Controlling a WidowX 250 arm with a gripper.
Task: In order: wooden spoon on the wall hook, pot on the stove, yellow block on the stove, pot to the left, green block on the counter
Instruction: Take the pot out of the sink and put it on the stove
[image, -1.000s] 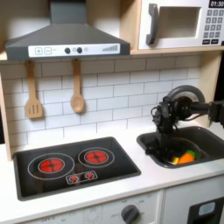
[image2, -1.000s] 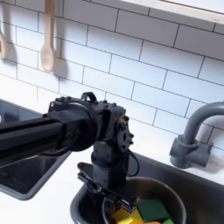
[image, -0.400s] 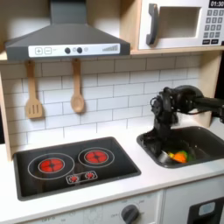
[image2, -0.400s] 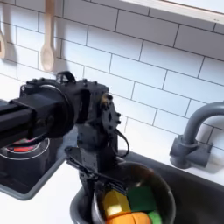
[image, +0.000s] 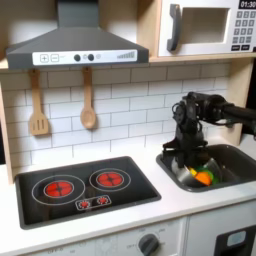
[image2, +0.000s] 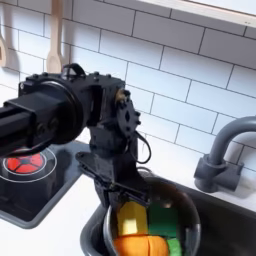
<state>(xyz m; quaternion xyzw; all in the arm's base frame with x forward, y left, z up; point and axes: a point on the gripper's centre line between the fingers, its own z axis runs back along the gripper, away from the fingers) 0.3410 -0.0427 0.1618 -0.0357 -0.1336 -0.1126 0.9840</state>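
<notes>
Toy kitchen, arm over the sink (image: 228, 152).
Gripper (image2: 118, 196) clenched on the pot (image2: 186, 213) rim; yellow block (image2: 131, 218) just beside it.

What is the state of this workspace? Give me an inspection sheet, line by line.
Surface: white counter with a black stove and a sink.
Job's things: pot at the sink's edge, holding yellow, green and orange blocks; wooden spoon on its wall hook.
Clutter: wooden spatula hanging beside the spoon.
Grippers: gripper at the pot's rim; jaws hidden.
Cables: black cables looped on the arm.
Surroundings: tiled wall, range hood, microwave, grey faucet.
</notes>
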